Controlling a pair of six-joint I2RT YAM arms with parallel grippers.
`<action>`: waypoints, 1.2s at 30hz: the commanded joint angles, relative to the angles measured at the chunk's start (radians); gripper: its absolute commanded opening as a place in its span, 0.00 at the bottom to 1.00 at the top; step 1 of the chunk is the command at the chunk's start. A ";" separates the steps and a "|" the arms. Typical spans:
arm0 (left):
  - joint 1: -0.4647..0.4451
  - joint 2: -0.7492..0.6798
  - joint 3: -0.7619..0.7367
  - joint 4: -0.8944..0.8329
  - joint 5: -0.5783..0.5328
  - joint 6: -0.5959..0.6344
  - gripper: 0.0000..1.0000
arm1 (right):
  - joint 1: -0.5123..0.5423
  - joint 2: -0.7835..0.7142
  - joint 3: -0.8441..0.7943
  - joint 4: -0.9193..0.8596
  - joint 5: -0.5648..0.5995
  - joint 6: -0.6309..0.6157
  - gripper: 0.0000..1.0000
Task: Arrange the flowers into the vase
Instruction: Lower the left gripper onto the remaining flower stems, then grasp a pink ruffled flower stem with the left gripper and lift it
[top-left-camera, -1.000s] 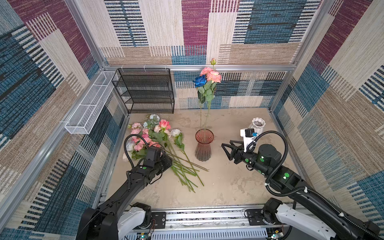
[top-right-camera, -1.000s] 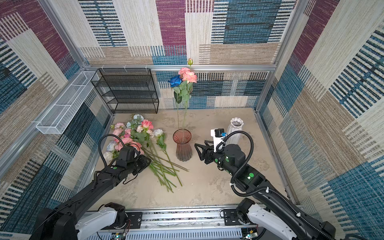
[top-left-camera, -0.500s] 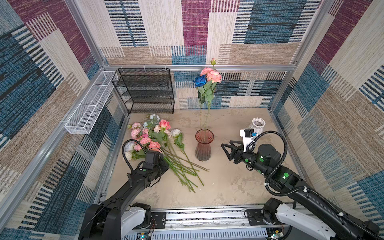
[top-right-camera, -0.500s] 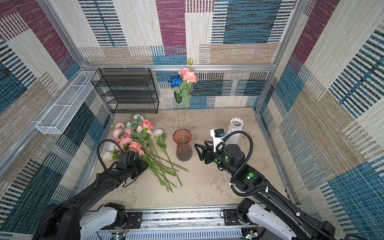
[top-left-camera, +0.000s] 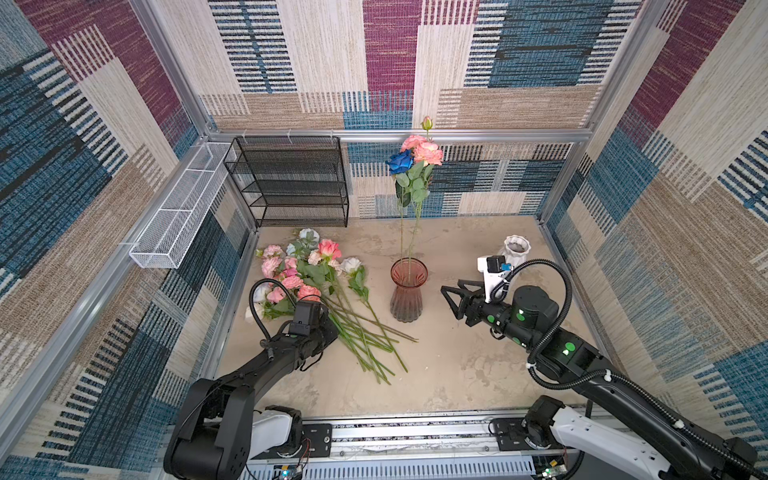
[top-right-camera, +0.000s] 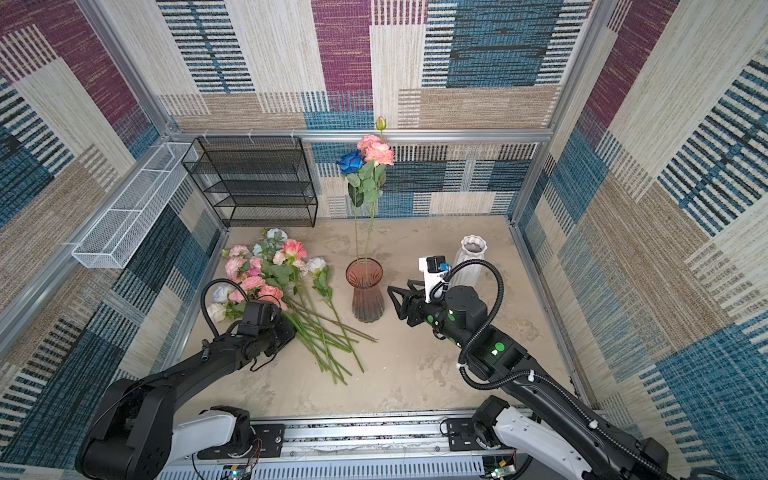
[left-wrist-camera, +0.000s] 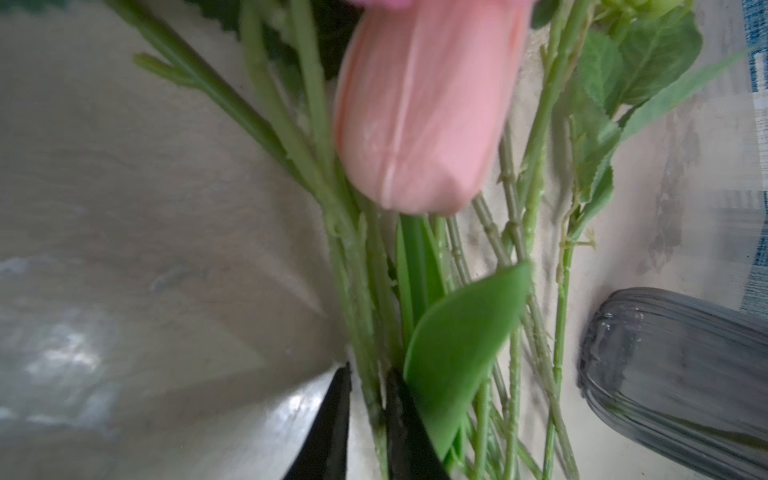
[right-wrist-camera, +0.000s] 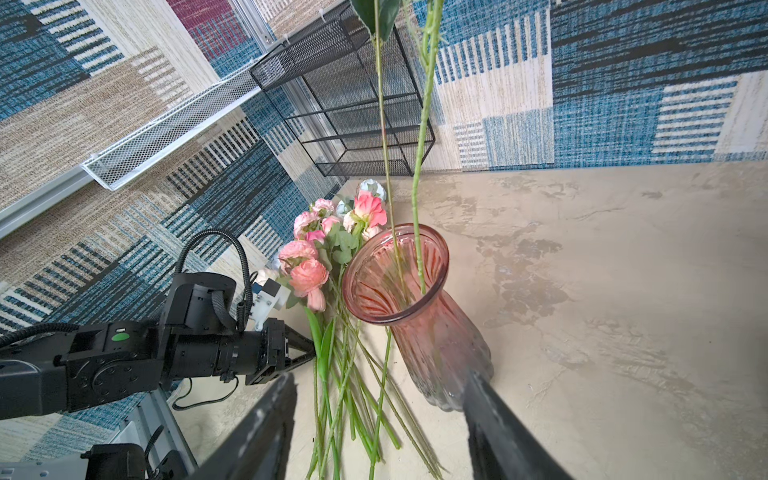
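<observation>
Left gripper (left-wrist-camera: 369, 374) has narrowed, fingers (left-wrist-camera: 332, 432) pinching one stem (left-wrist-camera: 376, 411) of the flowers (top-left-camera: 309, 272); right gripper (top-left-camera: 450, 285) spread, empty, right of vase (top-left-camera: 407, 299)

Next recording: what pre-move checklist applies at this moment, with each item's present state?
1. Left end effector has its jaws either side of a stem: ok.
2. Firm clamp on that stem: cannot tell.
3. Stem free of the pile: not ok. The stems cross, and a leaf sits right beside the jaws.
4. Vase upright, with room in its mouth beside the two stems already in it: ok.
5. Right end effector open, empty, near the vase but apart from it: ok.
</observation>
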 joint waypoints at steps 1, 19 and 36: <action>0.003 0.007 0.000 0.028 -0.024 0.020 0.14 | 0.000 0.003 0.014 0.014 -0.007 -0.003 0.65; 0.002 0.000 -0.031 0.091 -0.045 0.012 0.05 | 0.000 0.005 0.010 0.016 -0.012 0.004 0.65; 0.001 -0.557 0.215 -0.477 -0.107 0.102 0.00 | 0.000 0.015 0.014 0.038 -0.020 -0.004 0.66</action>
